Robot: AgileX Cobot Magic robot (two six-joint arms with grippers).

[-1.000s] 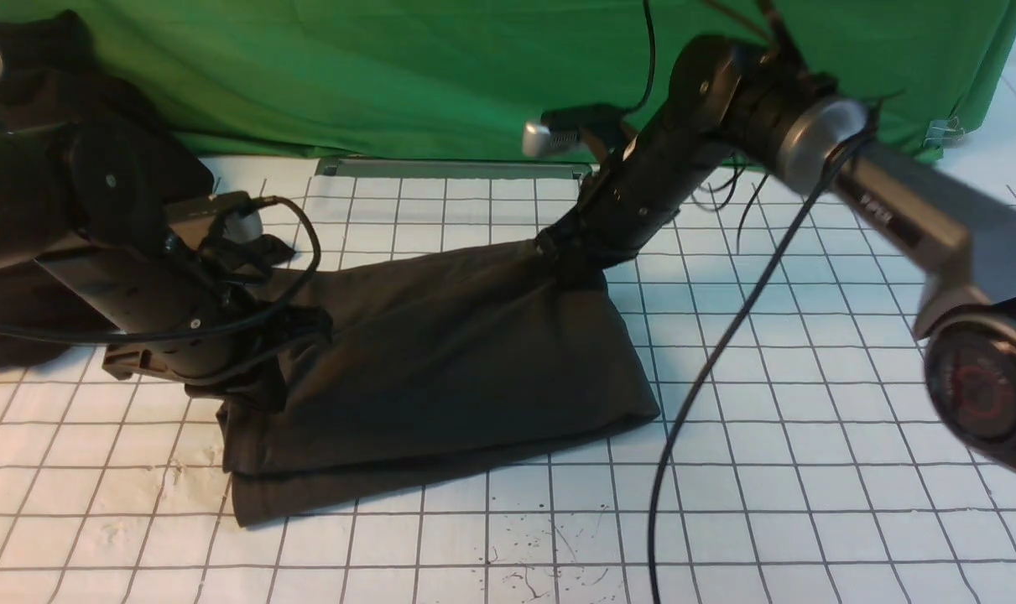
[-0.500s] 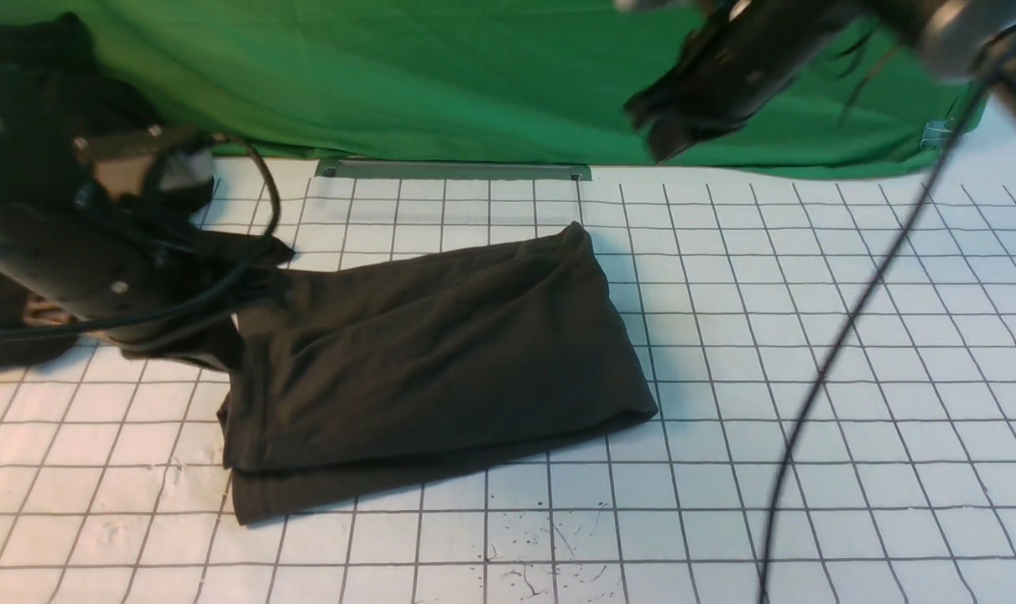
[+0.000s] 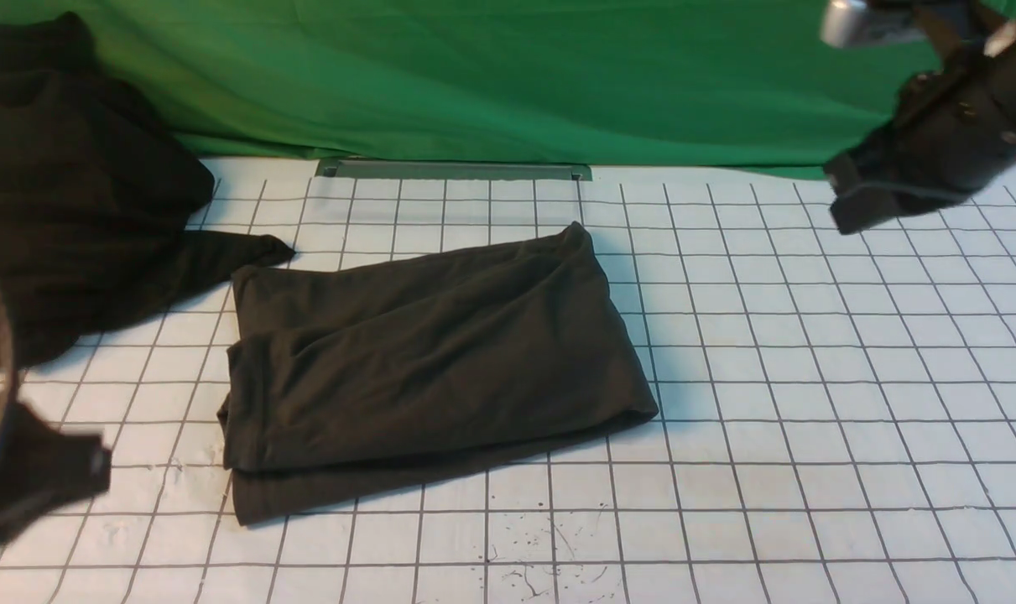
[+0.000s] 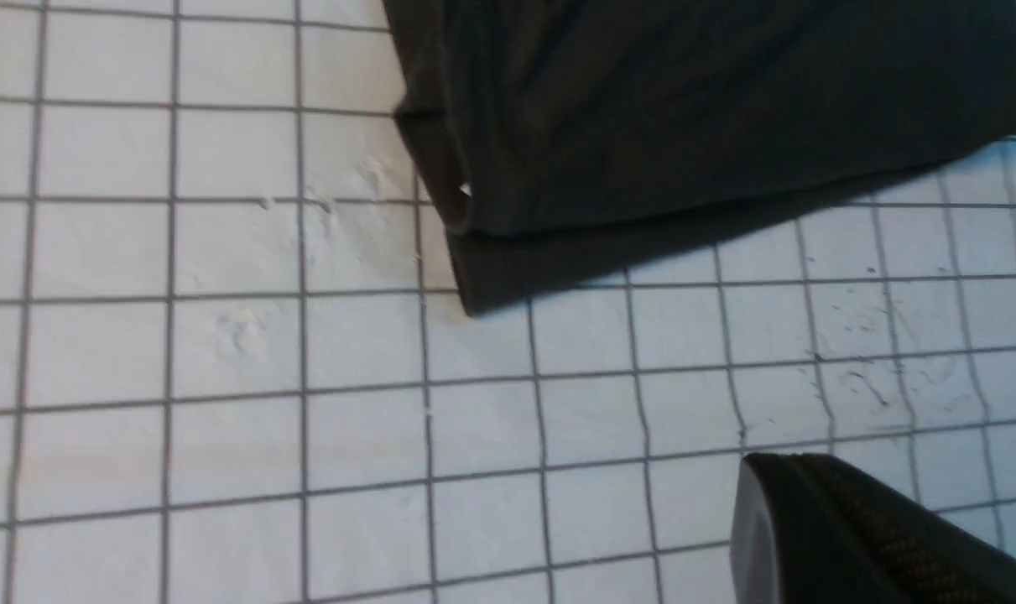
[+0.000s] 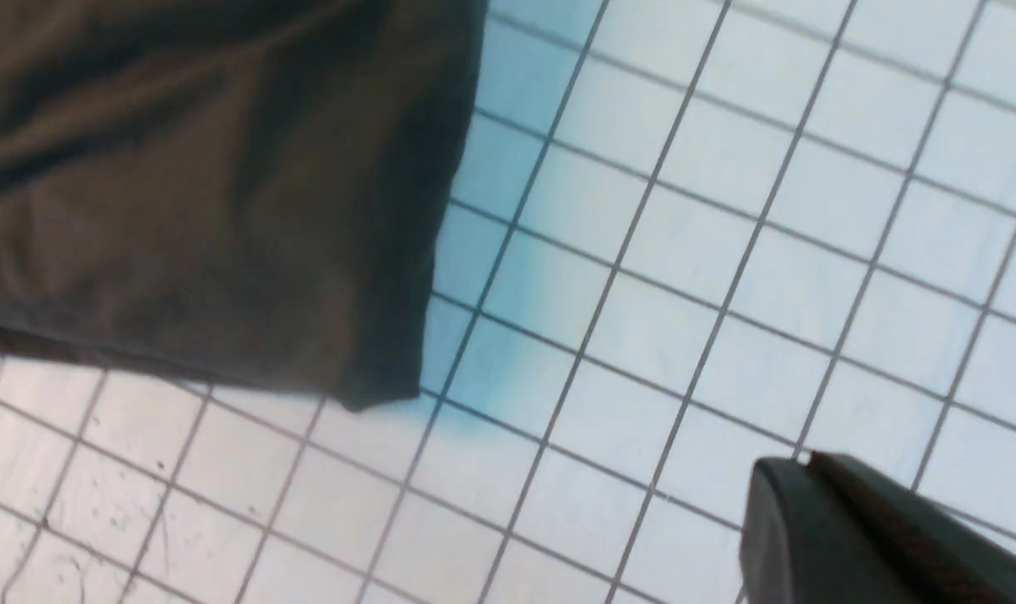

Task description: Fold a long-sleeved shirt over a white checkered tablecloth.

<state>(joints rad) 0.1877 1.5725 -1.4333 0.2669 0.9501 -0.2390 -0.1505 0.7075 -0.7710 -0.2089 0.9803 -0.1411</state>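
Shirt (image 3: pixel 428 369): folded, frame centre, on tablecloth (image 3: pixel 810 403). Left gripper (image 3: pixel 38 474), lower left, closed, empty. Right gripper (image 3: pixel 872 197), upper right, closed, empty.

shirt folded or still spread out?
Folded. The long-sleeved shirt lies as a compact rectangle on the white checkered tablecloth, layered edges stacked at one end.

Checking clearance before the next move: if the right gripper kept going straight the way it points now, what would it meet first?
Probably bare white checkered tablecloth, not the long-sleeved shirt. The right gripper hangs shut, high and well to the shirt's right, pointing down-left; depth is uncertain.
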